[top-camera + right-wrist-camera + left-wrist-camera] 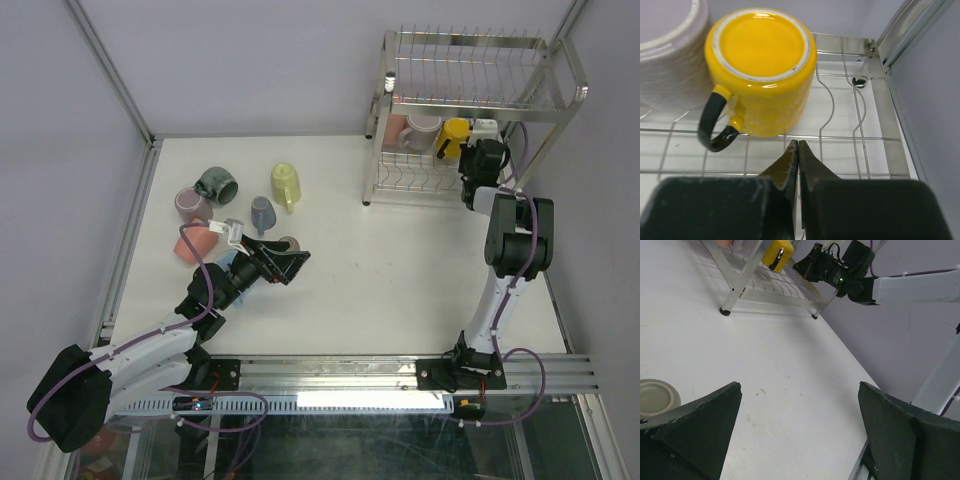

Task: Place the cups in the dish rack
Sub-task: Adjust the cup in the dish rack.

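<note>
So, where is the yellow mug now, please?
Top view: the yellow mug sits upside down in the dish rack, lower shelf, right of a pale mug, by the right gripper.

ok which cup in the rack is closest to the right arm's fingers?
The yellow mug, bottom-up on the dish rack's lower shelf, directly ahead of the shut right fingers; the pale cup sits farther left.

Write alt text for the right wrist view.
A yellow mug sits upside down on the dish rack's wire shelf, dark handle to the left, beside a pale cup. The right gripper is shut and empty in front of it.
</note>
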Available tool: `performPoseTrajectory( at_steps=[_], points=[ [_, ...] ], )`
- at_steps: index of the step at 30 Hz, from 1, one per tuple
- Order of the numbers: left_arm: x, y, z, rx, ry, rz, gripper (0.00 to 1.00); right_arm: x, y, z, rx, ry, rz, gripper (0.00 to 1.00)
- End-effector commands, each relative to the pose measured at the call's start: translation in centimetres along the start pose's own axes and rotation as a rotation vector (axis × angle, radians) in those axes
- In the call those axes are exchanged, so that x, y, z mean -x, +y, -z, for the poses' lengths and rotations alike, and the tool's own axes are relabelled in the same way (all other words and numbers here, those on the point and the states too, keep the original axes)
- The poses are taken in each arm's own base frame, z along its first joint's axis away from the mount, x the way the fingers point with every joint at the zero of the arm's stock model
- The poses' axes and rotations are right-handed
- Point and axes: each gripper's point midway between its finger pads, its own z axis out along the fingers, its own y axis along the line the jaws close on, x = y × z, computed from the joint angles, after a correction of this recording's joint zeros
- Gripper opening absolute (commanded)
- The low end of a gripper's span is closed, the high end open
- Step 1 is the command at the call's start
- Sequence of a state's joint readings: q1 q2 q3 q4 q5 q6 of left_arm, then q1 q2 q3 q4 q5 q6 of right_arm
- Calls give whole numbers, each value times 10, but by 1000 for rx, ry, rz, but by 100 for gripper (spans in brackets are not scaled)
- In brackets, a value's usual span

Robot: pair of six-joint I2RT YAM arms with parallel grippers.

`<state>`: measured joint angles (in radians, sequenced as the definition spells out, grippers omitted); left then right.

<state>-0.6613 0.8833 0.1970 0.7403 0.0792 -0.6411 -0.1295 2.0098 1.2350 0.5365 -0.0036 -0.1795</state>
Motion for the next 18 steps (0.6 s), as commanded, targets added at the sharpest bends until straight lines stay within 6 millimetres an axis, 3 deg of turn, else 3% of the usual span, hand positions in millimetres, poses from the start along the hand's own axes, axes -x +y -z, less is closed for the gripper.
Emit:
performPoseTrajectory(
  at_steps=[1, 10, 18],
  points=[
    [11, -4, -3, -12, -42, -14, 99, 33, -22, -20, -92, -106, 108, 0],
    [11, -5, -9, -12, -30, -19, 99, 37, -25, -49, -109, -125, 158, 0],
    [11, -5, -13, -9, -22, -19, 99, 43, 14, -59, 6, -149, 206, 1]
  ],
)
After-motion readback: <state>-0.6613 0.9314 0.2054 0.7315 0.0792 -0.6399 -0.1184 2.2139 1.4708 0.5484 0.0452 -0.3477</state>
